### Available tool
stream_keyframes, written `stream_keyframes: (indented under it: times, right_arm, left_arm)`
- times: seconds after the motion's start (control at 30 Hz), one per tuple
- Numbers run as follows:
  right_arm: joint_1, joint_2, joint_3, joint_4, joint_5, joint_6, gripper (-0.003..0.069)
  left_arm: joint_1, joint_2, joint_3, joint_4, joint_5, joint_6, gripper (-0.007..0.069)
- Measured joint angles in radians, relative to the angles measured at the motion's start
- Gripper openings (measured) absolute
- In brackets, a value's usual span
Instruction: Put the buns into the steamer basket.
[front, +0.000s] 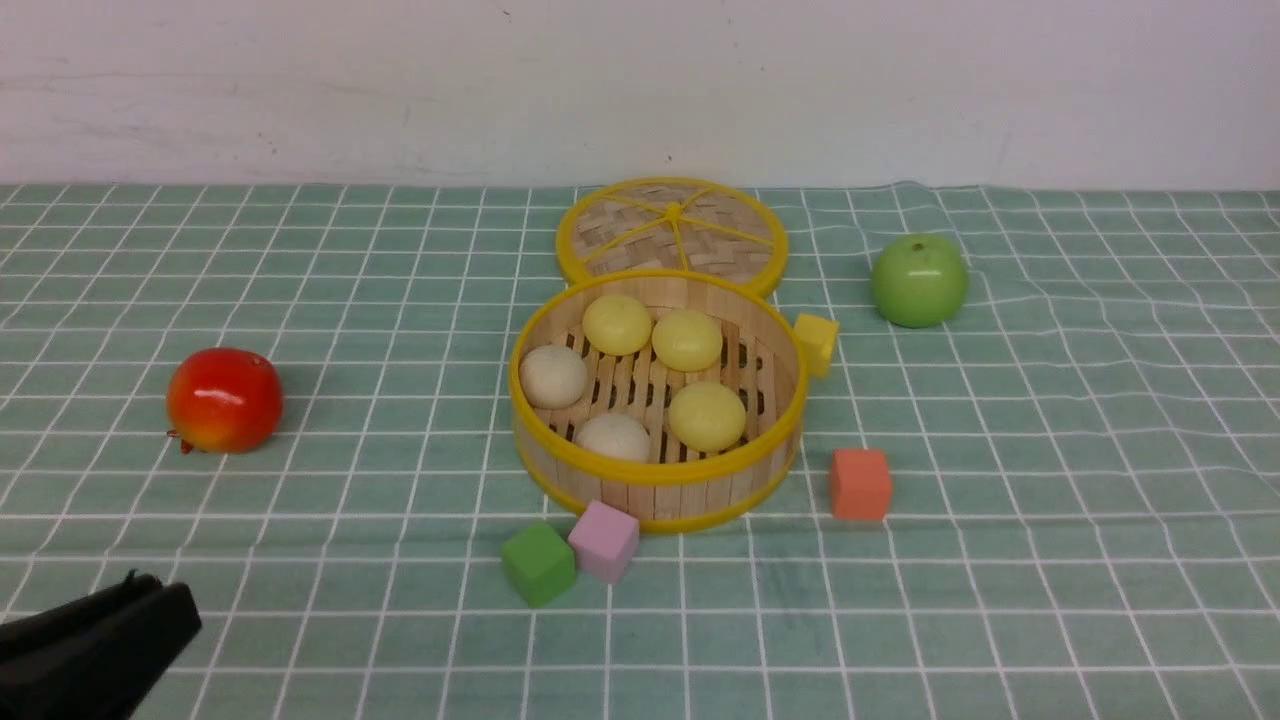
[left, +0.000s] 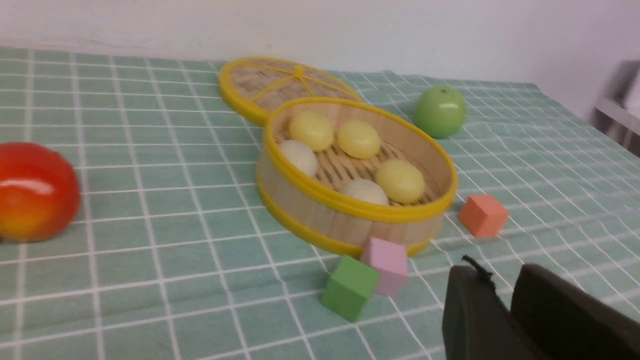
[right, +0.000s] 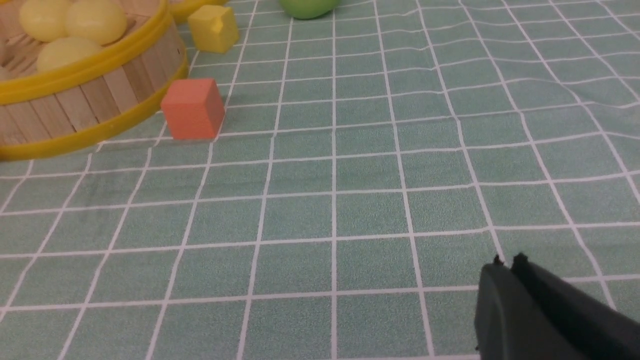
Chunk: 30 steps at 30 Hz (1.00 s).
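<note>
Now all five buns (front: 707, 415) lie inside the steamer basket (front: 655, 468), well ahead of both claws. Left claw (left: 505, 300) holds nothing, jaws slightly parted; right claw (right: 507, 272) is closed and empty.

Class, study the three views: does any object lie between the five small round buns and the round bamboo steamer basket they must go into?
Nothing visible does. All five buns, two off-white and three pale yellow, already lie inside the bamboo steamer basket. The small coloured cubes sit outside its wall, and the flat woven lid lies behind it.
</note>
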<state>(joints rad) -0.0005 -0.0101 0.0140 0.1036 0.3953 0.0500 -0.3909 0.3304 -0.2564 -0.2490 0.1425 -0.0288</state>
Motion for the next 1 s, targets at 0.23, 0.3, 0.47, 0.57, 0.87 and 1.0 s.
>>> stream_keyframes:
  times: [0.23, 0.3, 0.47, 0.57, 0.87, 1.0]
  right_arm:
    - [0.0, 0.0, 0.0, 0.0, 0.0, 0.0, 0.0018]
    - [0.0, 0.0, 0.0, 0.0, 0.0, 0.0, 0.0021]
    - [0.0, 0.0, 0.0, 0.0, 0.0, 0.0, 0.0025]
    - [0.0, 0.0, 0.0, 0.0, 0.0, 0.0, 0.0028]
    - [-0.003, 0.0, 0.0, 0.001, 0.0, 0.0, 0.0039]
    - [-0.004, 0.0, 0.0, 0.002, 0.0, 0.0, 0.0043]
  left_arm:
    - [0.206, -0.11, 0.01, 0.011, 0.055, -0.01, -0.0014]
    - [0.249, -0.172, 0.041, 0.013, 0.056, -0.01, -0.0014]
    - [0.304, -0.29, 0.153, 0.014, 0.053, -0.01, -0.0014]
    - [0.332, -0.338, 0.267, 0.015, 0.087, -0.011, -0.0014]
    - [0.346, -0.34, 0.287, 0.04, 0.25, -0.012, -0.0014]
    - [0.346, -0.34, 0.287, 0.04, 0.25, -0.012, -0.0014]
